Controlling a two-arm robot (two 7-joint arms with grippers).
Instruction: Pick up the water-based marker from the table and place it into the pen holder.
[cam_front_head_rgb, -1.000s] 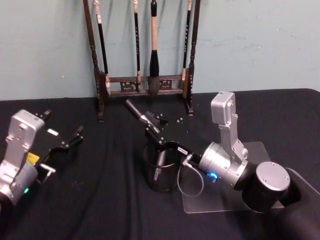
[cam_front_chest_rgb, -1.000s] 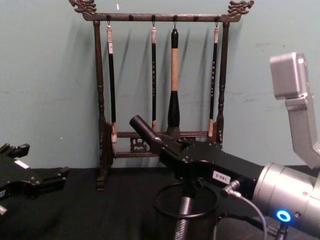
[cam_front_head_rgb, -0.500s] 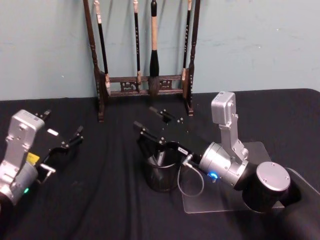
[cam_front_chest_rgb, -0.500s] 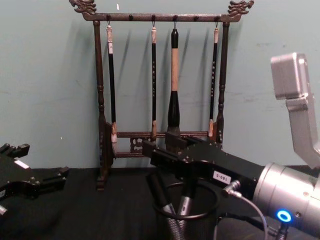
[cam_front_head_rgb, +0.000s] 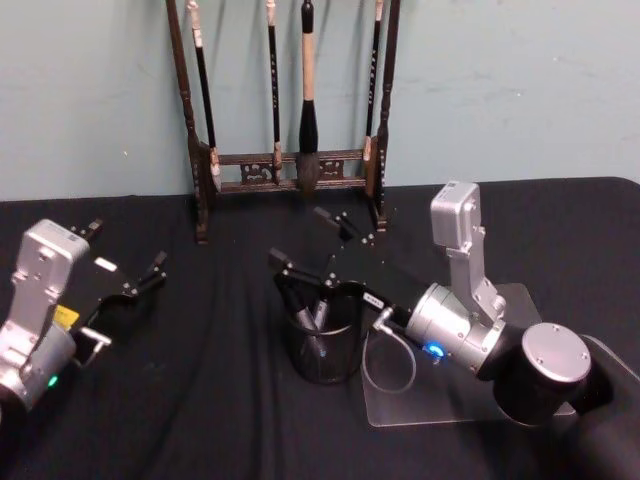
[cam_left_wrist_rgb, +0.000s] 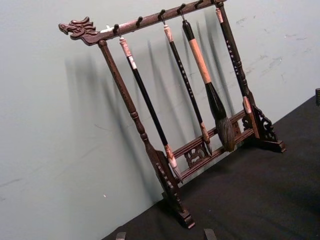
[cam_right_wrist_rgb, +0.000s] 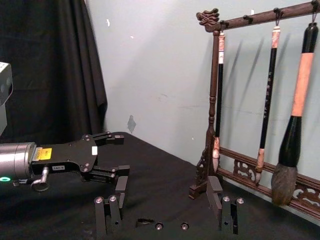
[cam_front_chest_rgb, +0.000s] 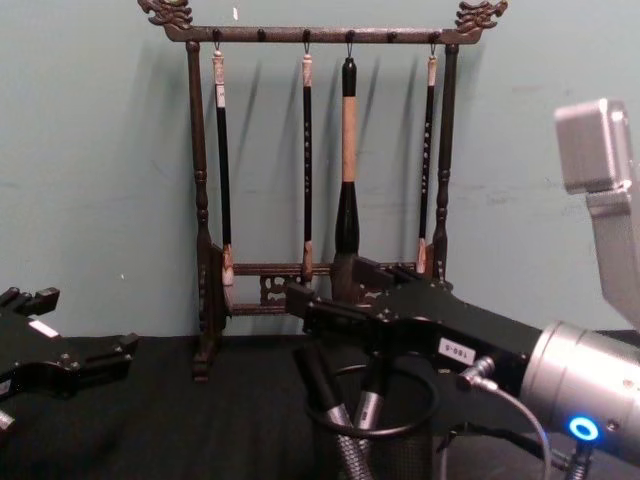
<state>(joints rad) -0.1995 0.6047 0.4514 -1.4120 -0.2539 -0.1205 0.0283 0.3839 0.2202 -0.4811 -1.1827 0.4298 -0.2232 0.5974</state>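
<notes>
Head view, nearest first: the right gripper (cam_front_head_rgb: 312, 248) reaches in from the right side over the black cloth of the table (cam_front_head_rgb: 200, 400), its 2 fingers spread wide and holding nothing, 1 finger just above the rim of the pen holder (cam_front_head_rgb: 325, 345) and the other farther back toward the rack. Inside the mesh cup the water-based marker (cam_front_head_rgb: 300, 312) leans tilted against the wall, its dark cap end poking above the rim beside a second, greyish pen; the chest view shows the same 2 shafts (cam_front_chest_rgb: 318, 385) crossing inside the holder (cam_front_chest_rgb: 385, 440) under the open jaws. By my reading the placing is essentially done and what remains is to draw the arm clear without nudging the cup. The marker looks like a light, stiff plastic barrel, smooth and a little slippery, so if it ever needed regripping the mid-barrel below the cap would be the place, squeezed across its width. The cup itself seems light and could tip or slide if a finger catches the rim. Farther left, the left gripper (cam_front_head_rgb: 130, 285) sits parked low over the cloth, fingers parted and empty. At the back, against the pale wall, stands the wooden brush rack (cam_front_head_rgb: 290, 165) hung with 4 calligraphy brushes, well apart from the holder.
</notes>
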